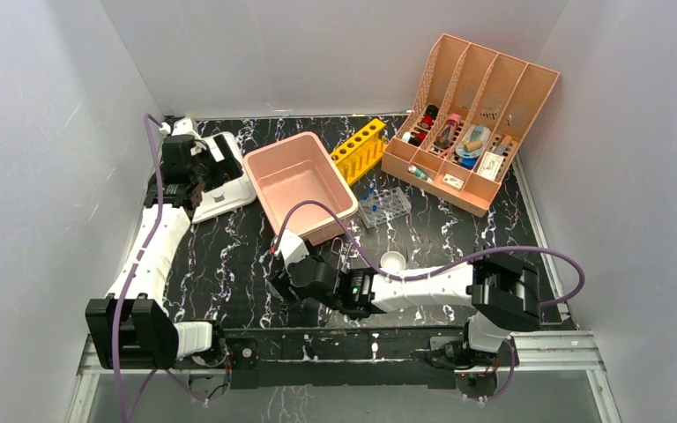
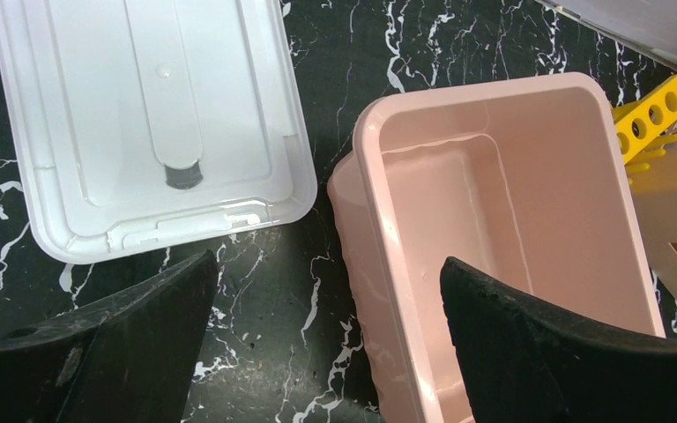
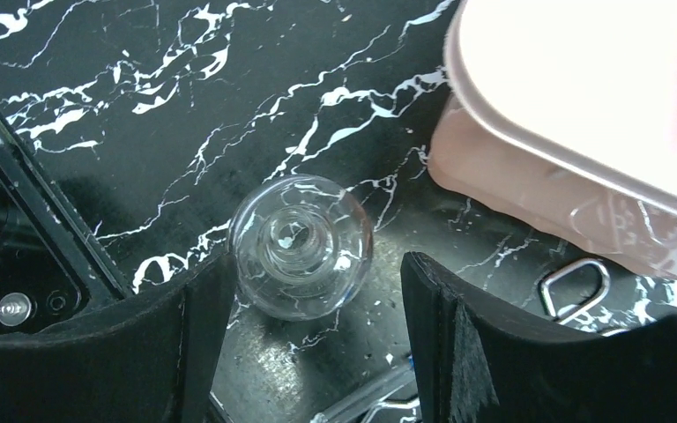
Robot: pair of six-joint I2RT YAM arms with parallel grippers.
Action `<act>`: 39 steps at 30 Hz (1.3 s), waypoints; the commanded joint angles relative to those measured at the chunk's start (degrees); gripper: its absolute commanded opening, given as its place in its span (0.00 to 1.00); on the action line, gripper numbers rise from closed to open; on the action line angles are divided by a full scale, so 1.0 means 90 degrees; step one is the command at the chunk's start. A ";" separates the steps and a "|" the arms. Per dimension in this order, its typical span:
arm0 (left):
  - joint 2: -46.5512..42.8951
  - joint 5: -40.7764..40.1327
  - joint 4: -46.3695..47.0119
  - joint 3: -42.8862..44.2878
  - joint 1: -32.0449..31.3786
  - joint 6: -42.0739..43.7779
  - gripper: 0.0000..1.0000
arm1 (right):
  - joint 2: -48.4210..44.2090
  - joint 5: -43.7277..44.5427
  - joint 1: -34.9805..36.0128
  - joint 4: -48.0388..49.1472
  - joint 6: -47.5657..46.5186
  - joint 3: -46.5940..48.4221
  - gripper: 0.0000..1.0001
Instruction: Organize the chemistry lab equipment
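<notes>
A clear round glass flask (image 3: 301,245) stands upright on the black marble table, seen from above in the right wrist view. My right gripper (image 3: 317,273) is open around it: the left finger (image 3: 198,304) sits at the flask's side and a gap shows before the right finger. Thin wire tongs (image 3: 573,286) lie just right of it, by the pink tub (image 3: 582,115). A small white dish (image 1: 392,261) sits beyond the right arm. My left gripper (image 2: 331,273) is open and empty, held high above the white lid.
A white lid (image 2: 150,123) lies flat to the left of the tub. A yellow tube rack (image 1: 359,150) and a clear rack (image 1: 383,207) stand to the right of the tub. The peach organizer (image 1: 472,123) fills the back right corner. White walls enclose three sides.
</notes>
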 commanded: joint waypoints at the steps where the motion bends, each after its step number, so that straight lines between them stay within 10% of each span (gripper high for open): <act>1: -0.0275 -0.0228 0.0009 -0.0018 -0.0004 0.0120 0.96 | 0.0182 -0.0281 0.0019 0.0646 -0.0040 0.0372 0.78; 28: -0.0271 -0.0343 -0.0025 -0.0017 -0.0041 0.0162 0.96 | 0.1074 -0.0445 0.0010 0.0171 0.0095 0.0945 0.54; 39: -0.0293 -0.0375 -0.0025 -0.0021 -0.0055 0.0179 0.96 | 0.1025 -0.0275 0.0010 0.0007 0.0112 0.1042 0.22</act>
